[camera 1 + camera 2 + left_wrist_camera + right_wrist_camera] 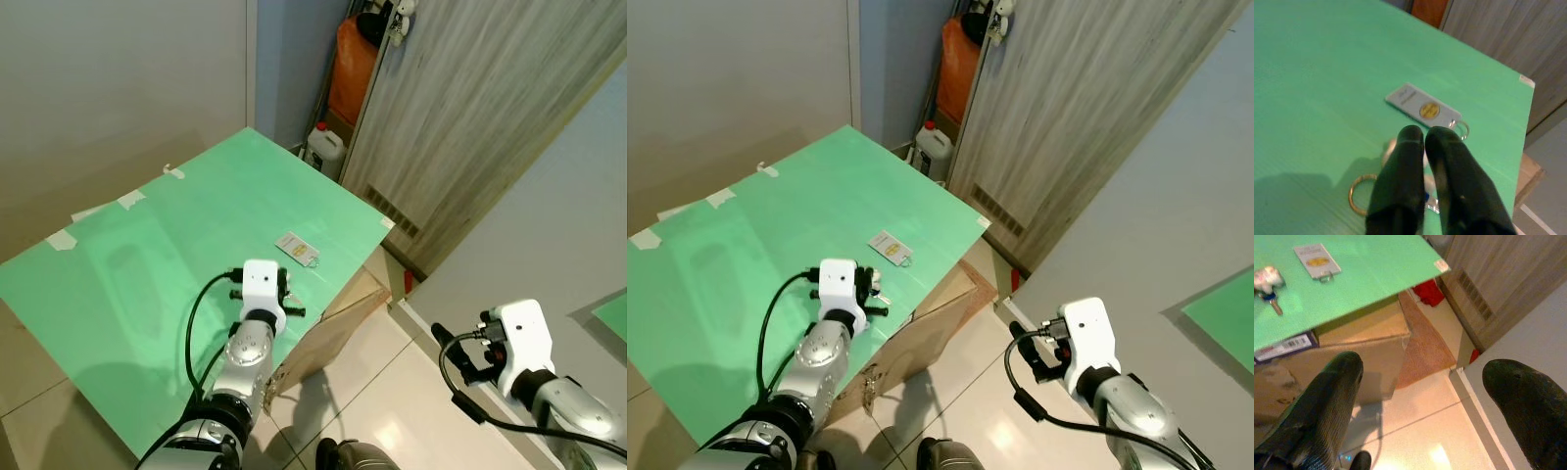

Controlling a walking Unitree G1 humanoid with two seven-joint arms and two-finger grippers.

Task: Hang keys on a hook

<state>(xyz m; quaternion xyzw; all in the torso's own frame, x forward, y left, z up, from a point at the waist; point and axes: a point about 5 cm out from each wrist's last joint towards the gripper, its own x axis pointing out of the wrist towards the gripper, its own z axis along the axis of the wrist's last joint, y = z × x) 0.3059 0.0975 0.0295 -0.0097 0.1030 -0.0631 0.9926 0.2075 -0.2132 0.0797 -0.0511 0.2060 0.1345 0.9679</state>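
A green board carries a bunch of keys with a pale fob, a blue-headed key and a brass ring. Just beyond it lies a grey tag with a yellow disc. My left gripper hovers over the bunch with its fingers pressed together, hiding part of the keys. I see nothing held between them. My right gripper hangs wide open over the tiled floor, to the right of the board's edge.
A cardboard box stands under the board's right edge. A wood-grain door rises at the right, with a small red object at its foot. In the back corner are an orange bag and a white jug.
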